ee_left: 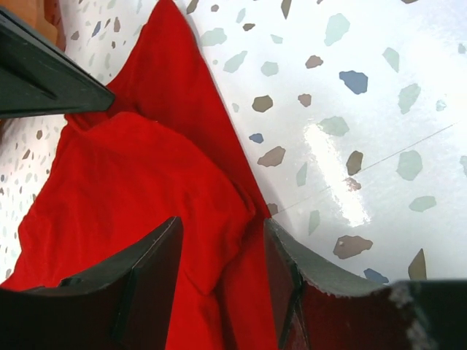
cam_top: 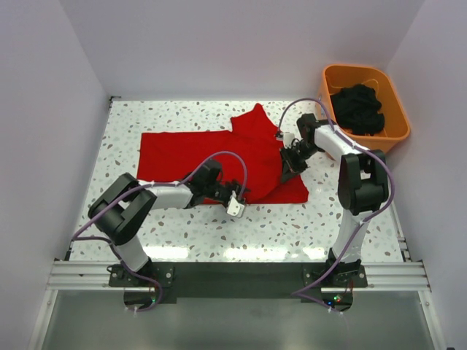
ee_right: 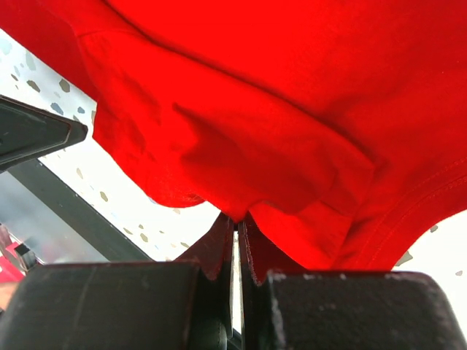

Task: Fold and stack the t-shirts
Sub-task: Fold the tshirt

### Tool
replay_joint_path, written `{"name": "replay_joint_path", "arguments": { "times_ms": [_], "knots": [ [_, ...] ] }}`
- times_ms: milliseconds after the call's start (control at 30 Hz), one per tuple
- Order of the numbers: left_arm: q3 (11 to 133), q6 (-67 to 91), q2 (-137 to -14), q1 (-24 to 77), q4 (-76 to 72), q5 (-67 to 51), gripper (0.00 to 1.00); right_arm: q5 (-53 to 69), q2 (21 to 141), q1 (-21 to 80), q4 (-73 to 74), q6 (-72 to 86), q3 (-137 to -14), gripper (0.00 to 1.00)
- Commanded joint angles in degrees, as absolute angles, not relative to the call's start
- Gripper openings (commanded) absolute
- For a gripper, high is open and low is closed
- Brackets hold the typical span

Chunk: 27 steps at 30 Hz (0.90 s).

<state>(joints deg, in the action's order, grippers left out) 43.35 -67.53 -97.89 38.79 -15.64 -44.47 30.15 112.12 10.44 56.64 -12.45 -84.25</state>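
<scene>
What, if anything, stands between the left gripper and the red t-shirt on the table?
Nothing visible. The left gripper is open directly over the red t-shirt, with a fold of the cloth lying between its fingers. The terrazzo table shows beside it.

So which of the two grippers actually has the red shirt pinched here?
The right gripper: its jaws are shut on a fold of the red t-shirt. The left gripper stands open over the cloth's edge.
</scene>
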Motion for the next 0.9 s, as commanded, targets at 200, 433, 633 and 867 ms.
{"name": "replay_joint_path", "arguments": {
  "times_ms": [200, 433, 633, 867],
  "knots": [
    [44.38, -69.52, -100.28, 39.9, -16.52, -46.14, 0.49, 30.85, 111.44, 10.11, 56.87, -12.22, -85.43, 0.0],
    [44.91, -65.4, -101.16, 39.82, -21.35, -45.26, 0.23, 30.85, 111.62, 10.11, 57.04, -12.57, -85.87, 0.0],
    [46.93, -59.15, -101.25, 37.8, -24.17, -44.47, 0.0, 31.11, 111.62, 9.41, 56.34, -12.66, -87.36, 0.0],
    [49.3, -56.43, -102.57, 34.46, -26.8, -43.6, 0.0, 31.11, 113.99, 8.61, 56.87, -13.18, -91.14, 0.0]
  ]
}}
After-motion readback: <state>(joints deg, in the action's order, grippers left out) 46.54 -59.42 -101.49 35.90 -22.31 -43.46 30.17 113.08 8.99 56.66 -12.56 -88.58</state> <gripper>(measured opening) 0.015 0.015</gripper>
